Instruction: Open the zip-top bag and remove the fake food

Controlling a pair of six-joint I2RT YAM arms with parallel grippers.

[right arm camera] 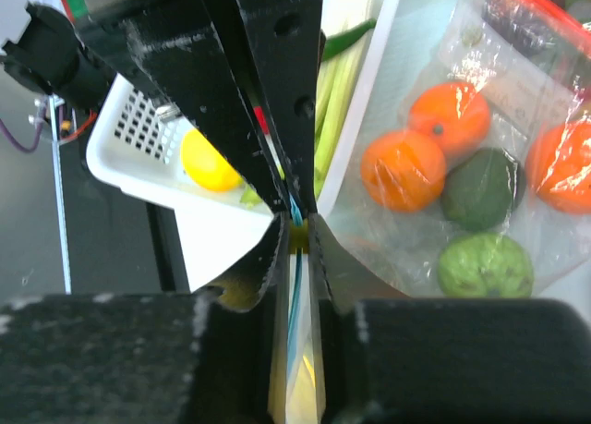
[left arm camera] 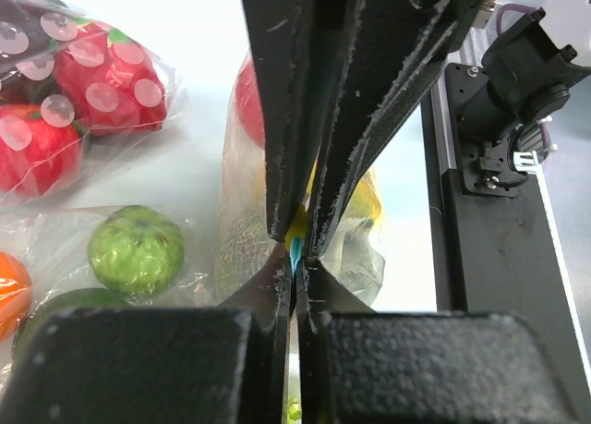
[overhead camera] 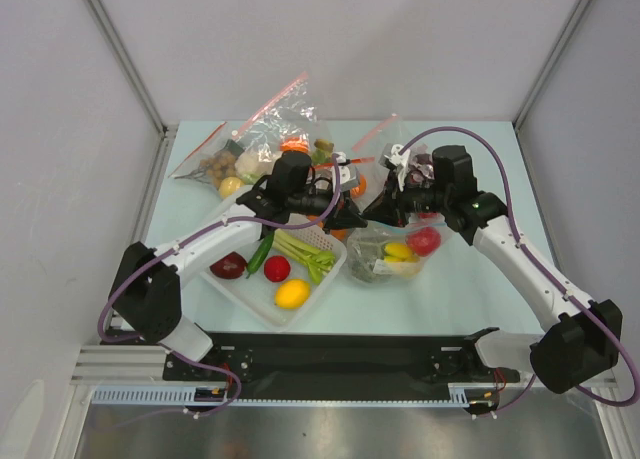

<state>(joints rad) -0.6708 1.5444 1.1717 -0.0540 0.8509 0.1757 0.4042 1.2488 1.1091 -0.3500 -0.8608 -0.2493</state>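
The zip-top bag (overhead camera: 392,254) lies right of centre, clear, holding fake food: a netted melon (overhead camera: 368,261), a yellow banana (overhead camera: 399,251) and a red round fruit (overhead camera: 425,240). My left gripper (overhead camera: 350,219) and right gripper (overhead camera: 378,213) meet tip to tip over the bag's top edge. In the left wrist view the left gripper (left arm camera: 297,265) is shut on the light blue zip strip (left arm camera: 296,249), with the right fingers (left arm camera: 379,91) opposite. In the right wrist view the right gripper (right arm camera: 295,228) is shut on the same strip (right arm camera: 295,210), facing the left fingers (right arm camera: 231,91).
A white basket (overhead camera: 240,301) with a lemon (overhead camera: 292,294), red fruit and green stalks sits left of the bag. Clear bags with red zip strips (overhead camera: 262,139) hold more toy produce at the back. One with oranges (right arm camera: 425,156) and a lime lies close behind the grippers.
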